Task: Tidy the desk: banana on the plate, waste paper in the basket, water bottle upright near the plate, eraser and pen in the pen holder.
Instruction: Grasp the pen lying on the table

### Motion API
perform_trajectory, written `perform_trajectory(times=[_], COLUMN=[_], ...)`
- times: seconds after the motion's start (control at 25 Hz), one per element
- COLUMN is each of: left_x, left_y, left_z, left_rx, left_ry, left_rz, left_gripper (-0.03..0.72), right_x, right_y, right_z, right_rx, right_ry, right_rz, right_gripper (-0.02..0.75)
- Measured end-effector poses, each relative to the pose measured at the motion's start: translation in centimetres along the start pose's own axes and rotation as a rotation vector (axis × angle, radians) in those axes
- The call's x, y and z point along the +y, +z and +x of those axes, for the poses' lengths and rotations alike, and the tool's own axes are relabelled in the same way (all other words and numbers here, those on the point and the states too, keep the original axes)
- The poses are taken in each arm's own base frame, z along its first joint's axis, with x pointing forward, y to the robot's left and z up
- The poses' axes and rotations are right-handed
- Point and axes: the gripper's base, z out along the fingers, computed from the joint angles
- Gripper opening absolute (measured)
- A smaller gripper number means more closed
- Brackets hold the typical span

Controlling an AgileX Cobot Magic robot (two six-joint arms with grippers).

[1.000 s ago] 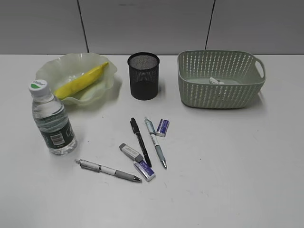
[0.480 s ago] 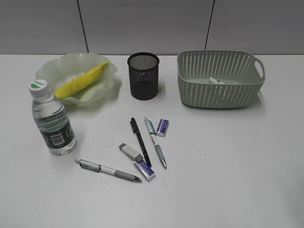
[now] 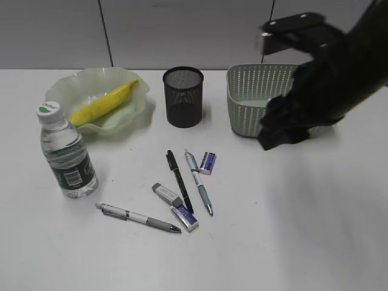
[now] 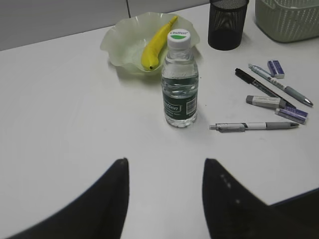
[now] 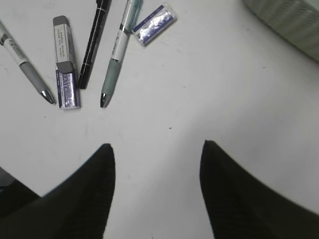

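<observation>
The banana [image 3: 103,103] lies in the wavy green plate [image 3: 57,91]. The water bottle [image 3: 68,154] stands upright in front of the plate. The black mesh pen holder [image 3: 183,97] stands at the back middle. Three pens [image 3: 179,180] and three erasers [image 3: 208,163] lie loose on the desk [image 3: 291,230]. My right gripper [image 3: 277,134] is open and empty, blurred, above the desk in front of the basket [image 3: 245,100]; its wrist view [image 5: 157,145] looks down on pens [image 5: 119,55] and erasers [image 5: 65,89]. The waste paper is hidden behind the right arm. My left gripper [image 4: 166,160] is open and empty, short of the bottle [image 4: 180,84].
The right arm covers most of the basket's right side. In the left wrist view the plate [image 4: 117,42], pen holder [image 4: 227,25] and basket [image 4: 289,17] line the far edge. Bare desk lies at the front right.
The right arm has swung into the exterior view from the right and now hangs in front of the basket, hiding the waste paper inside. Nothing on the desk has moved.
</observation>
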Motion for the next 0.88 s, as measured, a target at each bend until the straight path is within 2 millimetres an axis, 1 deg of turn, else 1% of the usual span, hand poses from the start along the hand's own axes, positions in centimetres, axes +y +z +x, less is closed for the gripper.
perform_trajectory(times=[0.08, 0.16, 0.28, 0.36, 0.44, 0.56, 0.6, 0.72, 0.8, 0.88], left_x=[0.0, 0.0, 0.0, 0.0, 0.0, 0.0, 0.0, 0.0, 0.0, 0.0], left_y=[0.0, 0.0, 0.0, 0.0, 0.0, 0.0, 0.0, 0.0, 0.0, 0.0], left_z=[0.0, 0.0, 0.0, 0.0, 0.0, 0.0, 0.0, 0.0, 0.0, 0.0], left_rx=[-0.002, -0.002, -0.003, -0.003, -0.003, -0.003, -0.003, -0.004, -0.004, -0.004], left_ry=[0.000, 0.000, 0.000, 0.000, 0.000, 0.000, 0.000, 0.000, 0.000, 0.000], left_rz=[-0.001, -0.001, -0.001, -0.001, -0.001, -0.001, -0.001, -0.001, -0.001, -0.001], left_gripper=[0.360, 0.360, 0.359, 0.352, 0.347, 0.342, 0.342, 0.342, 0.342, 0.342], right_x=[1.5, 2.9, 4.8, 5.3, 5.4, 5.2, 5.1, 4.8, 4.7, 4.7], right_y=[2.5, 5.3, 9.0, 11.2, 13.6, 16.6, 17.4, 18.9, 19.3, 19.2], right_z=[-1.2, -2.1, -3.1, -3.7, -3.9, -4.3, -4.4, -4.6, -4.9, -5.3], right_rx=[0.050, 0.103, 0.159, 0.184, 0.216, 0.253, 0.272, 0.311, 0.317, 0.306], right_ry=[-0.006, -0.013, 0.004, 0.025, 0.039, 0.041, 0.044, 0.066, 0.075, 0.073], right_rz=[0.003, 0.005, -0.003, -0.002, 0.004, 0.018, 0.030, 0.078, 0.088, 0.092], right_gripper=[0.435, 0.435, 0.434, 0.433, 0.433, 0.429, 0.425, 0.413, 0.401, 0.393])
